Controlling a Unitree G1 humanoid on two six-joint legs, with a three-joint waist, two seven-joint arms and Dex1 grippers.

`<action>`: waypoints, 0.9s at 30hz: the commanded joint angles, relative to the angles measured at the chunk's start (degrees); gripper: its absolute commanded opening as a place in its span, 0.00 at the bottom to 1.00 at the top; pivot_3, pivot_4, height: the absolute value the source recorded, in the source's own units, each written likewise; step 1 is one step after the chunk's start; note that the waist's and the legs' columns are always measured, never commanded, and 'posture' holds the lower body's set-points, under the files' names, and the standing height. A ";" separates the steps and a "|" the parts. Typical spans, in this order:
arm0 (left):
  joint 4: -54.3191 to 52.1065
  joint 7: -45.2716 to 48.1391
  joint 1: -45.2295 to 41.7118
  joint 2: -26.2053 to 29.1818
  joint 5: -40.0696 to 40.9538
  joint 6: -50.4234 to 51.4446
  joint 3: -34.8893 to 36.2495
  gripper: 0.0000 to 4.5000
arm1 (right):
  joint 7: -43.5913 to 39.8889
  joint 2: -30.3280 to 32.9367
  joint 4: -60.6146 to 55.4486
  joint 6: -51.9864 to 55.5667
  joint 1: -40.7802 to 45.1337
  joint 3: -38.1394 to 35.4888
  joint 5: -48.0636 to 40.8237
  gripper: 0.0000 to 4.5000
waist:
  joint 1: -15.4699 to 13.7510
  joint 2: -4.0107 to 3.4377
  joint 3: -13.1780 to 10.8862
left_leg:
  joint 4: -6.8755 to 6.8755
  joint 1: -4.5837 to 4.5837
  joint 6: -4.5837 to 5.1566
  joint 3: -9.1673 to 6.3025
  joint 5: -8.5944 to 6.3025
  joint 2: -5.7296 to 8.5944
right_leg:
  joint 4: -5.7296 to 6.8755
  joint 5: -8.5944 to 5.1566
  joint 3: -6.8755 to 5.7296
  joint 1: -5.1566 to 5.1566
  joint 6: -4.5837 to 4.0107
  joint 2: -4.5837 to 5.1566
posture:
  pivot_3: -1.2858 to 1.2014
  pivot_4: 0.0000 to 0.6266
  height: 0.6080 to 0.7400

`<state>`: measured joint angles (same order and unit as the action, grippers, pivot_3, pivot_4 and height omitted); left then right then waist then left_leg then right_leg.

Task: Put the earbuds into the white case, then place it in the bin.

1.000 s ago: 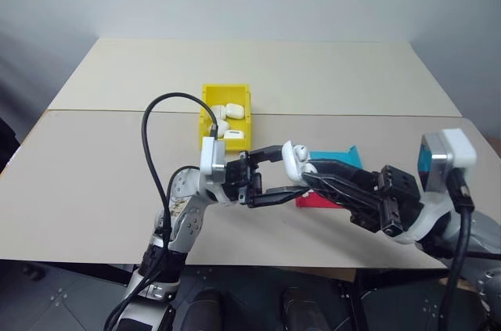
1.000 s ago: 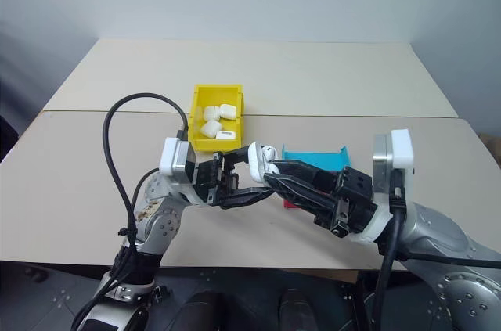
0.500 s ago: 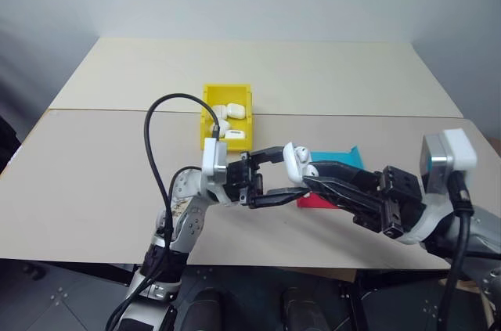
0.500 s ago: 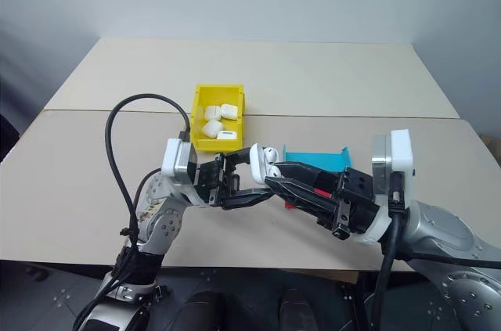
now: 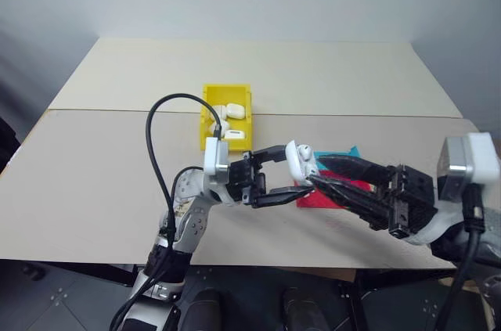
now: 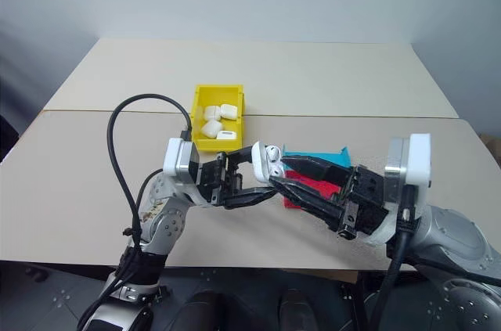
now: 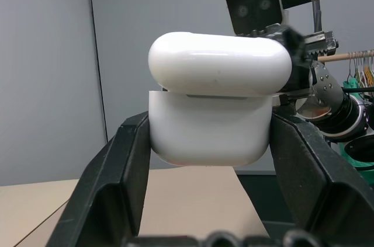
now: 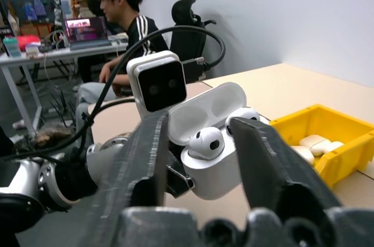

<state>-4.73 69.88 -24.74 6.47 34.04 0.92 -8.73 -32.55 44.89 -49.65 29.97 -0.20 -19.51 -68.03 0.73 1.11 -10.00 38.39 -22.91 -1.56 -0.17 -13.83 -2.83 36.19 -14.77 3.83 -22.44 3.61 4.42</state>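
My left gripper [image 5: 290, 174] is shut on the white case [image 5: 299, 160], holding it in the air above the table with its lid flipped open. In the right wrist view two earbuds [image 8: 207, 142] sit in the open case [image 8: 213, 171]. My right gripper [image 5: 317, 172] is open, one finger on each side of the case. The left wrist view shows the back of the case [image 7: 210, 124] between the black fingers [image 7: 125, 159]. The yellow bin [image 6: 197, 112] stands on the table behind the grippers, with several white cases [image 6: 215, 120] in it.
A red and blue tray [image 6: 313, 157] lies on the table under my right gripper. The beige table [image 5: 94, 159] stretches to the left and to the back. Behind a desk in the right wrist view sits a person [image 8: 120, 13].
My right gripper's fingers have spread apart beside the case, and its wrist has rolled a little. The left gripper has kept the case still.
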 commanded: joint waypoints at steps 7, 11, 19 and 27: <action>1.40 -0.44 -1.05 -0.06 -1.52 -3.35 -0.01 0.62 | -2.36 4.65 0.29 -0.39 2.06 -6.44 -5.77 0.69 | 0.02 0.00 0.00 | 0.00 0.00 0.00 0.00 0.00 0.01 | -0.03 0.00 0.00 0.04 0.01 0.01 | 0.52 0.24 1.00; 3.19 -1.90 -2.27 -0.33 -4.13 -4.16 -0.67 0.62 | 0.35 10.21 2.22 1.70 7.76 -6.39 -13.32 0.69 | 0.07 0.03 -0.01 | 0.01 0.06 0.00 0.00 0.00 0.01 | -0.03 0.02 0.01 0.09 0.00 0.00 | 0.52 0.24 1.00; 10.50 -2.24 -7.50 -2.84 -7.42 -7.53 -1.54 0.62 | 2.10 16.28 6.69 6.58 19.51 1.21 -14.83 0.25 | -0.19 0.11 -0.02 | 0.03 -0.06 0.04 -0.05 -0.02 0.05 | -0.15 0.03 -0.02 0.08 0.03 0.01 | 0.52 0.24 1.00; 13.39 -2.70 -9.56 -4.40 -9.18 -9.93 -1.83 0.62 | 2.79 17.33 5.40 11.34 30.78 13.11 -2.45 0.01 | 0.00 0.09 -0.01 | 0.03 -0.12 0.07 -0.05 -0.04 0.03 | -0.12 0.03 -0.01 -0.03 0.03 0.00 | 0.52 0.24 1.00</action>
<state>8.99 67.77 -33.24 2.57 25.46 -7.52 -10.22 -29.74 61.63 -42.52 40.84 28.96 -6.80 -72.90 0.73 1.20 -10.02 38.42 -23.06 -1.48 -0.22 -13.87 -2.80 36.07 -14.74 3.81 -22.49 3.63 4.42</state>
